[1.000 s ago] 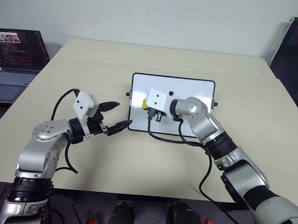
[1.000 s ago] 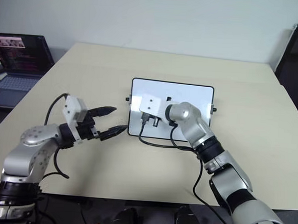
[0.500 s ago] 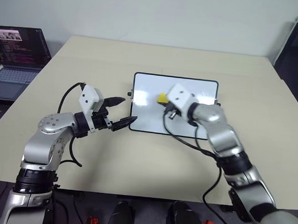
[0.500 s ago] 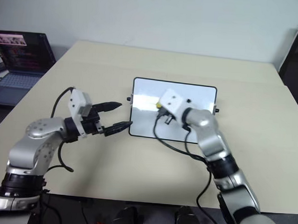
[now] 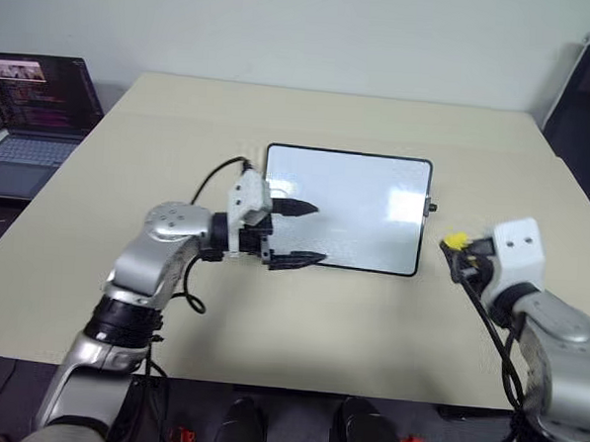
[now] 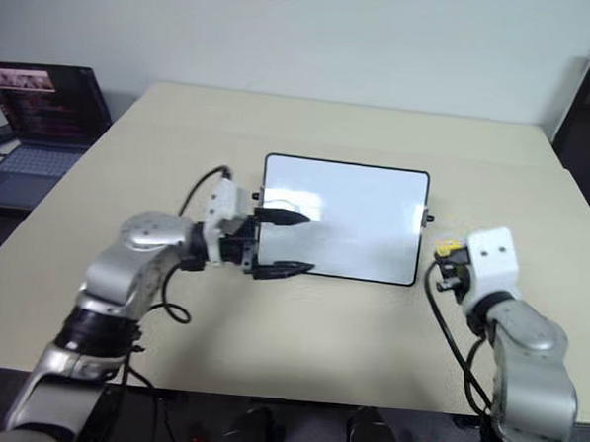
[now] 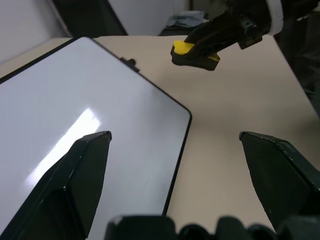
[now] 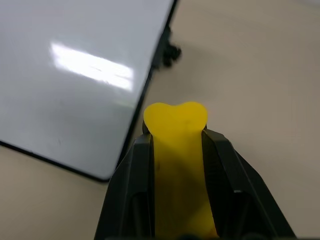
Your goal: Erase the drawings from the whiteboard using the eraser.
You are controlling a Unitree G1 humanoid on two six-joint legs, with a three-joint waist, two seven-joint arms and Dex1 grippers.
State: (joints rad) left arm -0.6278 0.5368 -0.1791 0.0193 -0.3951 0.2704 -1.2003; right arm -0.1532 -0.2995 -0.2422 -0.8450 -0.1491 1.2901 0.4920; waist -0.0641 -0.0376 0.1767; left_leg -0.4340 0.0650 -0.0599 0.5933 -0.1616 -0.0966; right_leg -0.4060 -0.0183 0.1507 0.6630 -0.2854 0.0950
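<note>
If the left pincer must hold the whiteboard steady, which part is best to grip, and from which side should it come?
Probably the near left corner of the whiteboard, coming from its left short side. The board lies flat on the table with a thin black frame, so only an edge offers a hold, and the open left pincer already hangs there.

Left arm is reaching inward, its end effector spreading both fingers wide | Right arm is bending close, its end effector clamping the eraser.

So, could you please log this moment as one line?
whiteboard: clean | eraser: in right claw, off board | left claw: open over board edge
</note>
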